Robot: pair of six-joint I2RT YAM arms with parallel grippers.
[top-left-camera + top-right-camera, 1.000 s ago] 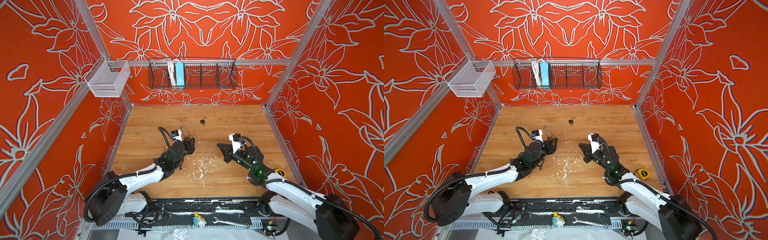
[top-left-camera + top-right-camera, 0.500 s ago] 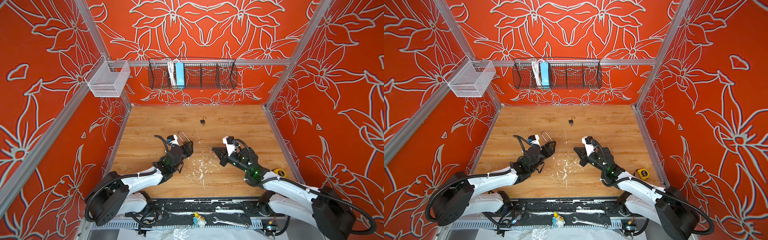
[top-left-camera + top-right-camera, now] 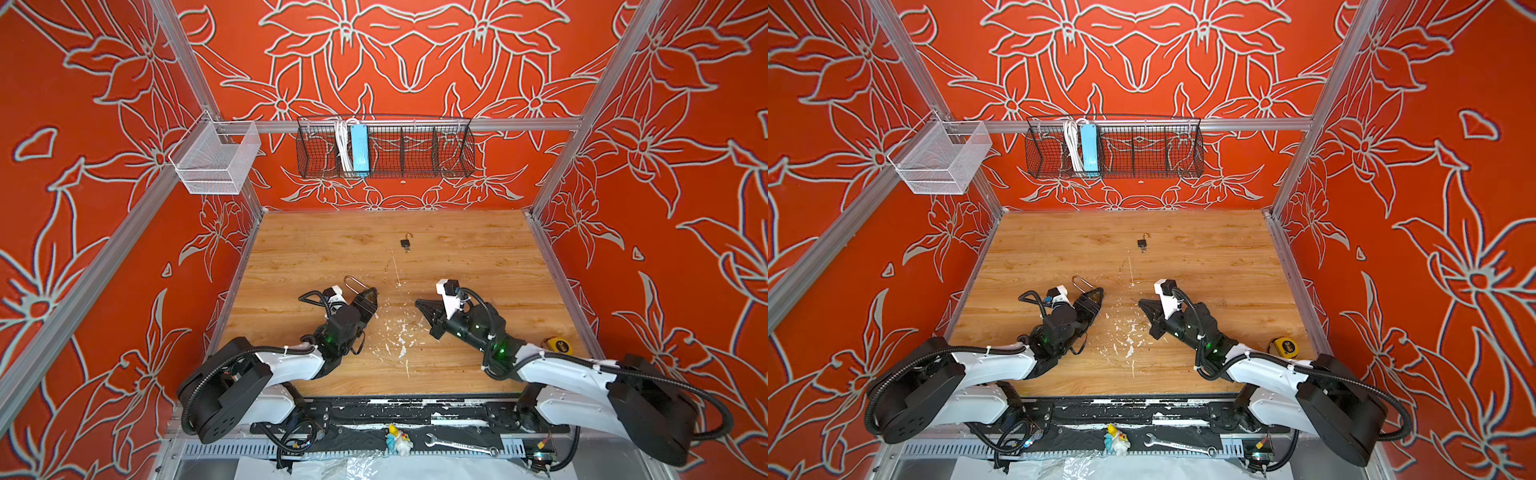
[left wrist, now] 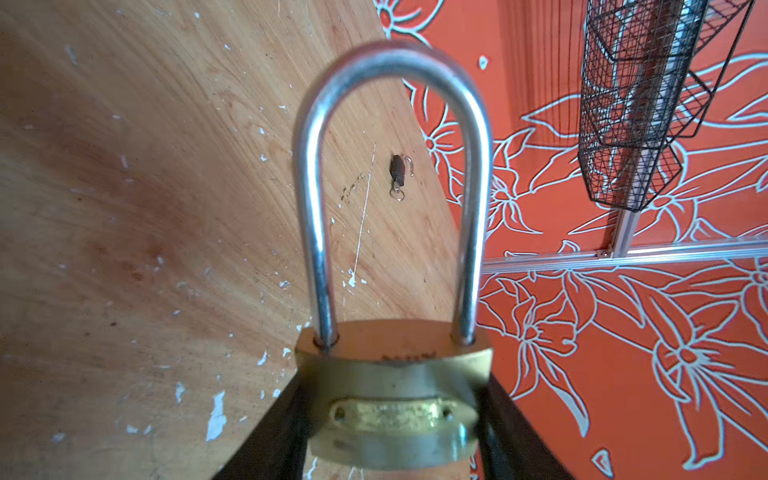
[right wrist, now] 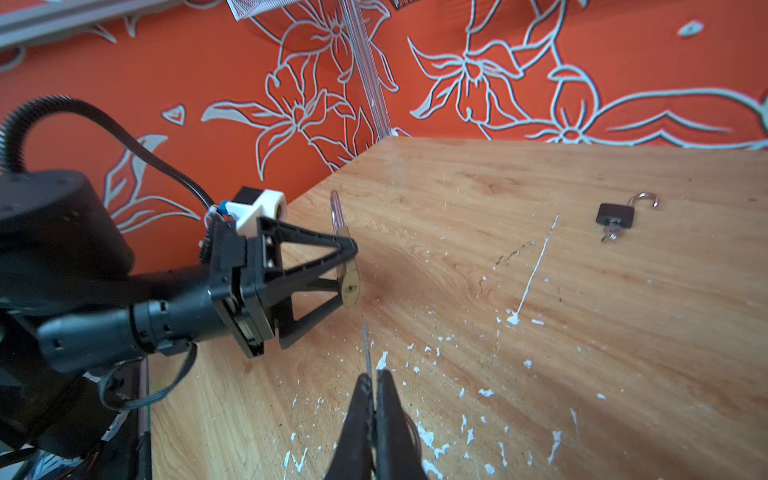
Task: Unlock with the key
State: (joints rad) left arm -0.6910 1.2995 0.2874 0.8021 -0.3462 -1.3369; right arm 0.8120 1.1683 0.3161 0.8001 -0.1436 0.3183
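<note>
Light: I'm seeing bright, even lighting everywhere.
Blur: the padlock [image 4: 394, 376] is showing soft up close.
Edges: wrist views are bending.

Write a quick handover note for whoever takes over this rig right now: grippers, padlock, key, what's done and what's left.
Left gripper: shut on the brass padlock, shackle closed, keyhole exposed.
Right gripper: shut on the key, blade pointing at the keyhole, not yet in.
Small black padlock: lies far back on the table, shackle open, a second key in it.
Done: lock and key picked up.
Left: insert key, turn, free the shackle.
</note>
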